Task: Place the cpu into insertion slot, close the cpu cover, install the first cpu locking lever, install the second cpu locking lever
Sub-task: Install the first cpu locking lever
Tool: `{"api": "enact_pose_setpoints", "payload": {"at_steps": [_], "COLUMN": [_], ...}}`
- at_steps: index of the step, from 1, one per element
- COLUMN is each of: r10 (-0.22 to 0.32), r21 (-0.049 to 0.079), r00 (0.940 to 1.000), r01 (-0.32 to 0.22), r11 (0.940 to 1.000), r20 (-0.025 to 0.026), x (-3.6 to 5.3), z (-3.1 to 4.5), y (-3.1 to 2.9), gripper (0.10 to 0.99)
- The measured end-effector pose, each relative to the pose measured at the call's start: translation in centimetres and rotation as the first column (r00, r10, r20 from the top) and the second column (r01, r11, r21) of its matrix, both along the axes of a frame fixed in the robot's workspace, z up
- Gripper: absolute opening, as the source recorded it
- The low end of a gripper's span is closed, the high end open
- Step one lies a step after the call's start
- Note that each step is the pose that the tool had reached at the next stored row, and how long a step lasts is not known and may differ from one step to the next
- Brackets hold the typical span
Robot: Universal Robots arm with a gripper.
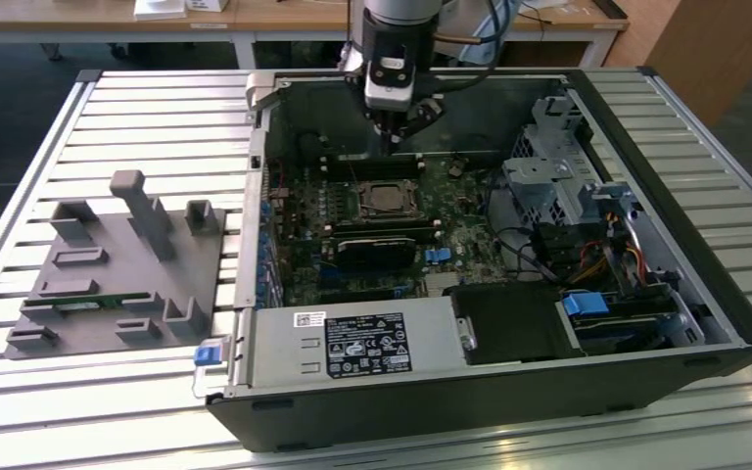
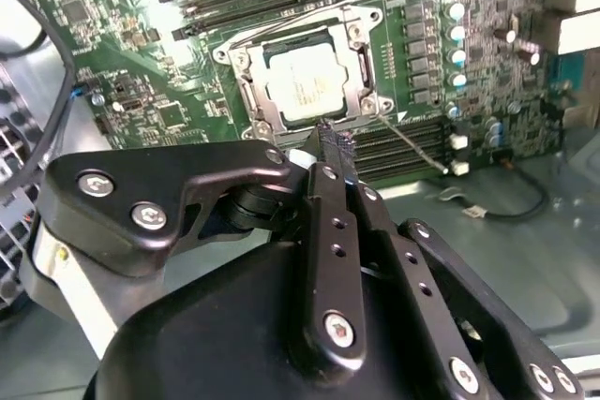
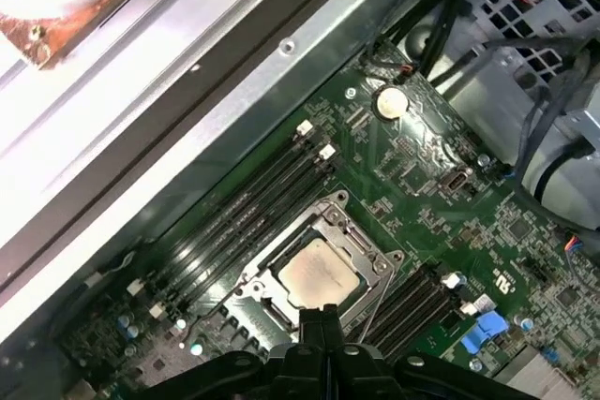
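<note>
Small flat square silvery-grey cpu (image 1: 383, 200) sits in the square black insertion slot (image 3: 266, 310) at the exterior view's centre, near my empty, closed-together jaws; I judge it light, stiff, fragile underneath, best gripped by opposite edges.

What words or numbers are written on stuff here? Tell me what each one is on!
Nothing here can be read for sure.
Black label on the silver box: print and symbols, too small to read.
White sticker on the same box: too small to read.
Top of the cpu: faint print, too blurred to read.
White marks on the green board: too blurred to read.
</note>
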State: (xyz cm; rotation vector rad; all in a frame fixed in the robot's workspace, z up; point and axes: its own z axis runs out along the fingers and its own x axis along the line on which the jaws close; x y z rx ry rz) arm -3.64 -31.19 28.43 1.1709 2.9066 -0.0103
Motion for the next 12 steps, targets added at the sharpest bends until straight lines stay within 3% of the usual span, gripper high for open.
{"api": "enact_pose_setpoints", "payload": {"at_steps": [6,12], "r10": [0.109,0.217], "r21": [0.000,0.000], "r00": [0.9941,0.9762], "r01": [-0.109,-0.217], "r11": [0.9941,0.9762], "r20": [0.0001,0.0001], "x": [0.00,0.00], "z": [-0.15,-0.26], "y": [0.00,0.00], "gripper": [0.106,0.106]}}
